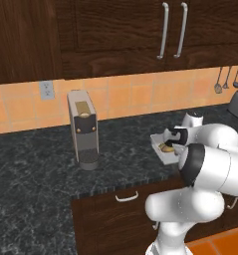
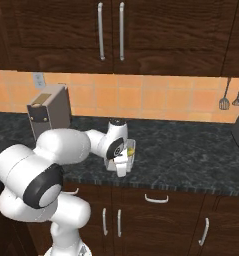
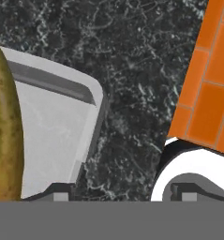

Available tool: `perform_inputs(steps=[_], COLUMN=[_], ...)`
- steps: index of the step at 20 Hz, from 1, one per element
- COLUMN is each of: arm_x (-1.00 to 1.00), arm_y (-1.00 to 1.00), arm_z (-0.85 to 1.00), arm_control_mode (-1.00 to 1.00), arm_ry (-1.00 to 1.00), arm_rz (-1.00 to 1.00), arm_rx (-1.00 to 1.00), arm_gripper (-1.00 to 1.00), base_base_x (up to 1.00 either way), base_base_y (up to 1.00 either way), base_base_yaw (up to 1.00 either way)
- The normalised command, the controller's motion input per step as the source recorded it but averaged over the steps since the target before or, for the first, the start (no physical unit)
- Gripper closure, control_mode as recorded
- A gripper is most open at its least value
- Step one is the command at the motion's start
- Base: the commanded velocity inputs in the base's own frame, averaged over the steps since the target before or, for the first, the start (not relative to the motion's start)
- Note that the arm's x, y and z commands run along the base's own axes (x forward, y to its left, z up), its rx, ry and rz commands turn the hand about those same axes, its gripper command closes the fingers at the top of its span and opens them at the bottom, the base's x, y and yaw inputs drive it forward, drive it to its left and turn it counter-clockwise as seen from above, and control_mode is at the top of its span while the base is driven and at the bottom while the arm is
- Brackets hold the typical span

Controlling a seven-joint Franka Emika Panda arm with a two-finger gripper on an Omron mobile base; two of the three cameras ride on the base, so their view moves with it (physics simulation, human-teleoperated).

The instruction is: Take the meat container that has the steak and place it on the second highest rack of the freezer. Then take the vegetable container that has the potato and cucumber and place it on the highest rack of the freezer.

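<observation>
The pincer (image 2: 122, 161) sits low over a white tray (image 1: 159, 147) at the front edge of the dark speckled desk (image 1: 36, 164), right of centre in the left base view and just left of centre in the right base view. In the hand view, one dark fingertip (image 3: 55, 192) stands over the tray's rim, hiding part of it, and the other (image 3: 190, 191) shows against the robot's white base. The jaws stand apart.

The potato and cucumber (image 3: 3, 126) lie in the tray: in the hand view a long yellow-green piece runs down the left edge of the frame, and in the left base view a tan piece shows beside the hand.

A grey coffee machine (image 1: 82, 128) stands upright on the desk, well to the left of the tray — near the tiled wall. Utensils (image 2: 230, 95) hang at the upper right of the right base view.
</observation>
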Motion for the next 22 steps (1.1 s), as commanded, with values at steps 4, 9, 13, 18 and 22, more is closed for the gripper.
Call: perform_inputs(steps=[4,9,13,18,22], arm_x=[0.04,-0.13,0.15,0.2,-0.12], arm_y=[0.0,0.0,-0.05,-0.03,0.0], arm_z=[-0.58,-0.39,0.02,-0.09,-0.71], arm_control_mode=[-1.0,-1.0,-1.0,-1.0,-1.0], arm_ry=[0.0,-0.02,0.0,0.02,0.04], arm_rz=[0.0,0.0,-0.02,-0.02,-0.04], arm_rx=[0.0,0.0,0.03,0.01,0.03], arm_gripper=[-1.0,-1.0,-1.0,-1.0,-1.0], base_base_x=[0.0,0.0,0.0,0.0,0.0], base_base_y=[0.0,0.0,0.0,0.0,0.0], base_base_yaw=[0.0,0.0,0.0,0.0,0.0])
